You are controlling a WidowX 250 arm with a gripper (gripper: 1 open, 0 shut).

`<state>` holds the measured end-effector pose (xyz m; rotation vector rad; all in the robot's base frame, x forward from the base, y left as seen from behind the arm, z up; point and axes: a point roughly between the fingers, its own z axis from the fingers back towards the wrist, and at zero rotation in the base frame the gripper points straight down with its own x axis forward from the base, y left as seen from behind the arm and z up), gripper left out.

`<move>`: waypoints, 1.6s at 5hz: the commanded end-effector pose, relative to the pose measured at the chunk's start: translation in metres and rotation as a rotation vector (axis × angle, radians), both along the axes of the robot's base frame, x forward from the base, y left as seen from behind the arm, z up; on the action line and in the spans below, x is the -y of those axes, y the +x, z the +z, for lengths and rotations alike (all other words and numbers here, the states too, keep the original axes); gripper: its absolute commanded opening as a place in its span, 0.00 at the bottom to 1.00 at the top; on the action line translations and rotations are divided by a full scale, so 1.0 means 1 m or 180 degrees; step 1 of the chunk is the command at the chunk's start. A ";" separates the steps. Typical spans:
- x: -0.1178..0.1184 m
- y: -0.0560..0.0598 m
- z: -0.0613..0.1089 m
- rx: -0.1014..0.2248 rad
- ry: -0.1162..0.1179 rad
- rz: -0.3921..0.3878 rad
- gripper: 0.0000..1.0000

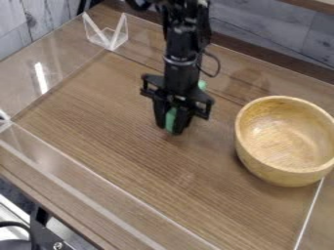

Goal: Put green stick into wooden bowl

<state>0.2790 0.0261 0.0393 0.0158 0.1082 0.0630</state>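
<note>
Where green shows, end effector (169, 120) shut.

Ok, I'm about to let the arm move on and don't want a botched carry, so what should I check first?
1. Gripper shut: ok.
2. Green stick between its fingers: ok, green shows there.
3. Grip firm enough to carry: cannot tell.
4. Stick raised off the table: cannot tell from this angle.
5. Wooden bowl upright, opening uncovered: ok.
6. Gripper over the bowl: not ok, it is beside it, on the bowl's left in the picture.
</note>
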 end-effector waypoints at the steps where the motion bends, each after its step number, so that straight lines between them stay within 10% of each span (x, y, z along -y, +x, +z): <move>1: -0.006 0.015 0.046 0.0402 -0.0006 0.0103 0.00; 5: 0.087 0.039 0.038 0.0449 -0.0180 -0.0050 0.00; 8: 0.094 0.042 0.047 0.0461 -0.0182 -0.0008 0.00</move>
